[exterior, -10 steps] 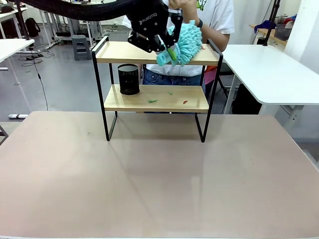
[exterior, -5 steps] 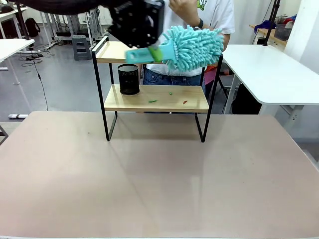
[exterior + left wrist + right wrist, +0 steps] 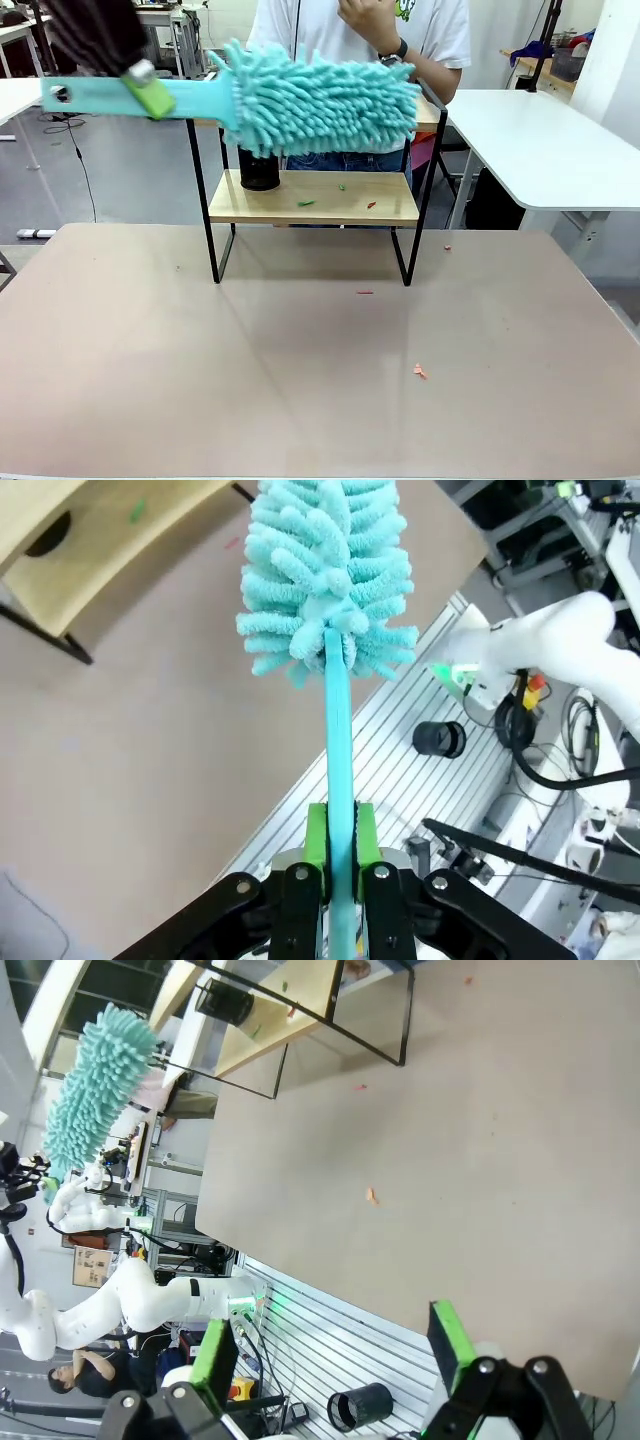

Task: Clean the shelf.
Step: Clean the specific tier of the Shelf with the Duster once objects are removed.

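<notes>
Left jaws: clamped on the flat handle of a fluffy teal microfibre duster [image 3: 320,95], head pointing to 3 o'clock. Right jaws: apart, empty. Behind the duster, the two-tier shelf [image 3: 320,205] of light wooden boards in a black metal frame stands at 12 o'clock on the tan bench [image 3: 300,380].

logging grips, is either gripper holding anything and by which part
The left gripper is shut on the teal duster, midway along its flat handle; the right gripper is open, empty.
</notes>
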Robot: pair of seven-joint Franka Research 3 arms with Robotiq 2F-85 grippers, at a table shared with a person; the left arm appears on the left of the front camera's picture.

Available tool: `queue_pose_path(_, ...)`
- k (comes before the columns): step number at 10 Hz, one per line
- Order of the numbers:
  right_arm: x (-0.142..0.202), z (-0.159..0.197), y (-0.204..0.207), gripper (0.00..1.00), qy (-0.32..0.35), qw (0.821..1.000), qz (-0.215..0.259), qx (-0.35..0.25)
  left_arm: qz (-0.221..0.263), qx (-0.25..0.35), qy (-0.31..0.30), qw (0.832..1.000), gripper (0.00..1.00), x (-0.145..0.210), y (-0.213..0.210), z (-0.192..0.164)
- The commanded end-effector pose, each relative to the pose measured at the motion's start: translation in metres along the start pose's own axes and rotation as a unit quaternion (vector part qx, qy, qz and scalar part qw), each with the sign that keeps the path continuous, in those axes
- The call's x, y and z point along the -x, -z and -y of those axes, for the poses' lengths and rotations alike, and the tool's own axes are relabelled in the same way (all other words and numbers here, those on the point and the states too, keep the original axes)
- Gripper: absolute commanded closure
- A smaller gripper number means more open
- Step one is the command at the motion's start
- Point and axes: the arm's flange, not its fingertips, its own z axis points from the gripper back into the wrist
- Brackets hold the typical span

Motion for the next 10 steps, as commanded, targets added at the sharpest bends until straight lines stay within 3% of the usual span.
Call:
queue_pose_path(1, -0.001, -0.001, 0.0, 0.0, -0.012, 1.0, 0.009, -0.01, 0.028, 0.021, 0.002, 0.999, 0.87, 0.013, 0.001, -0.004)
queue_pose_path(4, -0.001, -0.001, 0.0, 0.0, -0.012, 1.0, 0.009, -0.01, 0.047, 0.063, -0.027, 0.997, 0.87, 0.033, -0.034, -0.03)
queue_pose_path(5, -0.001, -0.001, 0.0, 0.0, -0.012, 1.0, 0.009, -0.01, 0.07, 0.069, -0.062, 0.993, 0.87, 0.052, -0.058, -0.052)
queue_pose_path(6, -0.001, -0.001, 0.0, 0.0, -0.012, 1.0, 0.009, -0.01, 0.128, 0.056, -0.129, 0.982, 0.87, 0.085, -0.083, -0.082)
queue_pose_path(7, -0.001, -0.001, 0.0, 0.0, -0.012, 1.0, 0.009, -0.01, 0.171, 0.082, -0.188, 0.964, 0.87, 0.124, -0.101, -0.111)
queue_pose_path(8, -0.001, -0.001, 0.0, 0.0, -0.012, 1.0, 0.009, -0.01, 0.234, 0.093, -0.268, 0.93, 0.87, 0.165, -0.105, -0.139)
queue_pose_path(9, -0.001, -0.001, 0.0, 0.0, -0.012, 1.0, 0.009, -0.01, 0.282, 0.105, -0.336, 0.892, 0.87, 0.193, -0.099, -0.164)
queue_pose_path(10, -0.001, -0.001, 0.0, 0.0, -0.012, 1.0, 0.009, -0.01, 0.345, 0.071, -0.412, 0.84, 0.87, 0.213, -0.087, -0.191)
